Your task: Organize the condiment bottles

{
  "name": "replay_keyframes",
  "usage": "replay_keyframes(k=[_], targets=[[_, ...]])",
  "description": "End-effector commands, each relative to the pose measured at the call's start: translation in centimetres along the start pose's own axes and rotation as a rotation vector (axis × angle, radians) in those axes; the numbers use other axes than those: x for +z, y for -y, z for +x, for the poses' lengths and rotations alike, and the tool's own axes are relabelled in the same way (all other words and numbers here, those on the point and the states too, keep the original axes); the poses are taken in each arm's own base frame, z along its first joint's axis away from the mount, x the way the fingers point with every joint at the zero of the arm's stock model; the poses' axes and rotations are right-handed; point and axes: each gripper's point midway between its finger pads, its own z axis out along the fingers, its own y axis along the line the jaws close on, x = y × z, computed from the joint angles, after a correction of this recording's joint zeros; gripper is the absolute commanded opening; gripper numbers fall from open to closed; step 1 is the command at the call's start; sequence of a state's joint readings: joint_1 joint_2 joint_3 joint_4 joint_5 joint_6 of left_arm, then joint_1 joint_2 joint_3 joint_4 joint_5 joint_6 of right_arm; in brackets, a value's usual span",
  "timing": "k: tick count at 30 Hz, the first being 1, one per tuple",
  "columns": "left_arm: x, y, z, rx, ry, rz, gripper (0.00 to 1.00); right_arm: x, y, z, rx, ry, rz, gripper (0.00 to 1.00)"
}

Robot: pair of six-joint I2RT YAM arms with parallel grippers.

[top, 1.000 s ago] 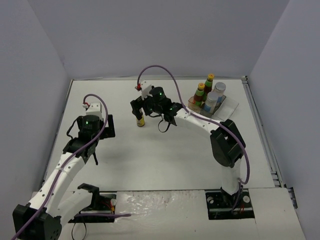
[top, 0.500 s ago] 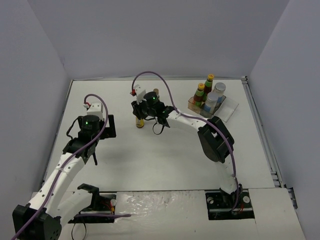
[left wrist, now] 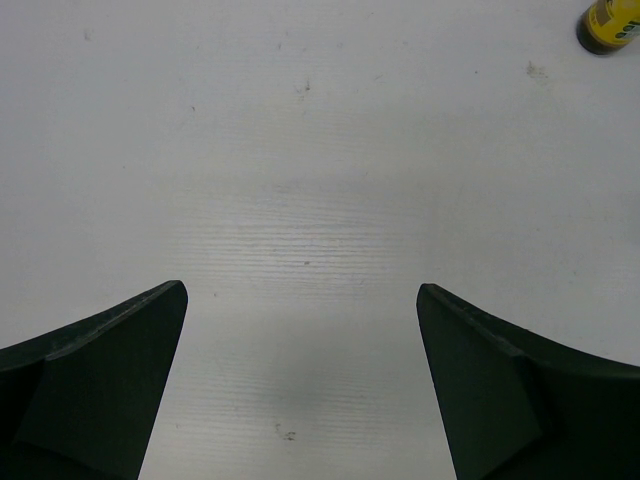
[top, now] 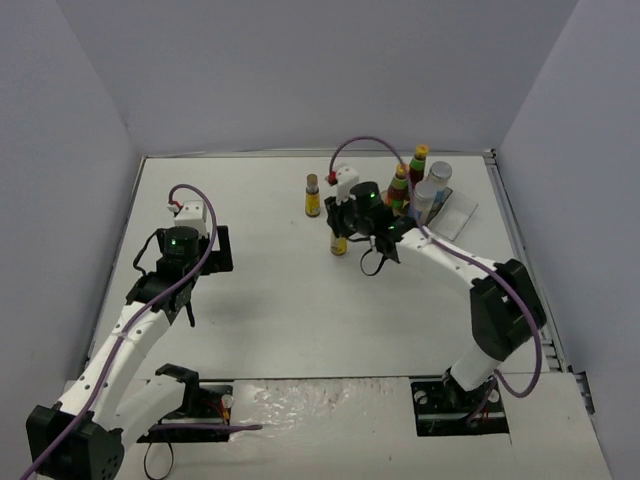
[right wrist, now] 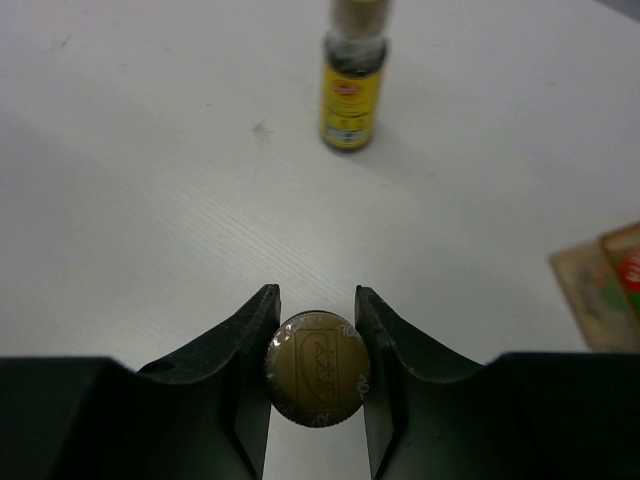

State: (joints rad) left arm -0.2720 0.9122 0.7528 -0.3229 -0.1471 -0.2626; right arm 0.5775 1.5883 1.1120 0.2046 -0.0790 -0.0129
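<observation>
Right gripper (right wrist: 317,306) clamped on cap of upright bottle (right wrist: 318,368). Tray (top: 457,214) lies right and slightly far of it; right arm nearer. Left gripper (left wrist: 301,300) jaws wide apart.

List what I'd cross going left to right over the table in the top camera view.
Left gripper, open → free-standing slim brown bottle → right gripper shut on the other slim brown bottle → dark red bottles → white jars → clear tray, its bare right edge.

Light: bright, even, overhead | shadows: soft, faint on table (top: 270,300) | glare: sheen at near edge | focus: far bottle (right wrist: 352,90) top blurred, right wrist view
</observation>
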Motion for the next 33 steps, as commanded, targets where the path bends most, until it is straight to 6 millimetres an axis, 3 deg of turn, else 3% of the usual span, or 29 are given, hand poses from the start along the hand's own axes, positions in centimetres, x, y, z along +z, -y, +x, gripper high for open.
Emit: replay_keyframes(k=[1,4,7,10,12,14,18,21,26,33], targets=[[0.0,1.0,-2.4,0.0,0.074,0.036,0.97,-6.6,5.2,-6.7,0.059,0.207,0.192,0.0],[0.0,1.1,-2.2,0.006,0.068,0.038,0.97,-10.3,9.2,-7.1,0.12,0.223,0.319,0.0],[0.0,1.3,-2.2,0.01,0.068,0.041,0.97,-13.8,14.8,-7.1,0.186,0.239,0.488,0.0],[0.0,1.5,-2.2,0.012,0.066,0.048,0.97,-16.2,19.8,-6.8,0.258,0.261,0.621,0.0],[0.0,1.6,-2.2,0.016,0.065,0.052,0.97,-16.7,21.9,-6.8,0.294,0.267,0.67,0.0],[0.0,1.6,-2.3,0.016,0.069,0.053,0.97,-17.0,24.6,-6.1,0.345,0.268,0.726,0.0],[-0.1,1.7,-2.3,0.016,0.071,0.055,0.97,-16.4,27.9,-6.5,0.37,0.333,0.764,0.0],[-0.2,1.6,-2.4,0.019,0.075,0.053,0.97,-15.7,30.7,-5.4,0.38,0.326,0.813,0.0],[-0.3,1.5,-2.4,0.02,0.079,0.05,0.97,-14.5,33.5,-5.2,0.38,0.362,0.844,0.0],[-0.2,1.5,-2.4,0.023,0.077,0.051,0.97,-12.5,36.0,-4.7,0.375,0.375,0.85,0.0]])
